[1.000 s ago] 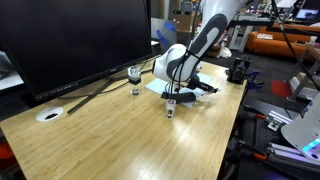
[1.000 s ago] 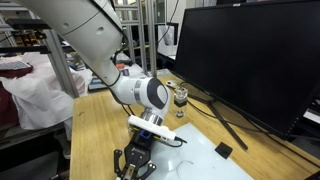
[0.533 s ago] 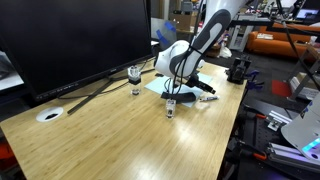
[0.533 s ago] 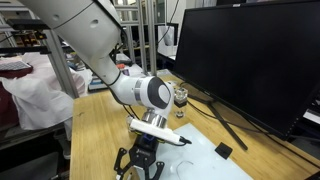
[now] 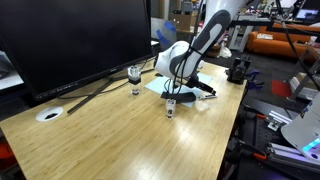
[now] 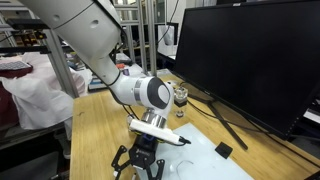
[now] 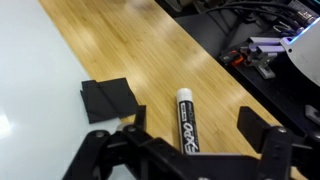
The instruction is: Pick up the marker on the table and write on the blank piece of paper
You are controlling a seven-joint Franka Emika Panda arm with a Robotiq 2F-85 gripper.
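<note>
A white marker (image 7: 186, 120) with a black printed label lies flat on the wooden table in the wrist view. My gripper (image 7: 197, 128) is open above it, one finger on each side, and neither finger touches it. The pale paper (image 7: 40, 90) lies to the left of the marker with a small black block (image 7: 106, 98) on its edge. In both exterior views the gripper (image 5: 206, 89) (image 6: 138, 164) hangs low over the table beside the paper (image 5: 158, 87) (image 6: 212, 160). I can make out the marker in the first exterior view.
A large dark monitor (image 5: 70, 40) (image 6: 250, 55) stands behind on a stand. A small glass (image 5: 134, 75) (image 6: 180, 98) and a small object (image 5: 170, 108) stand near the paper. A white disc (image 5: 48, 114) lies further off. The table edge (image 7: 215, 60) runs close to the marker.
The jaws have spread from shut to wide open. The arm has stayed almost in the same place over the table.
</note>
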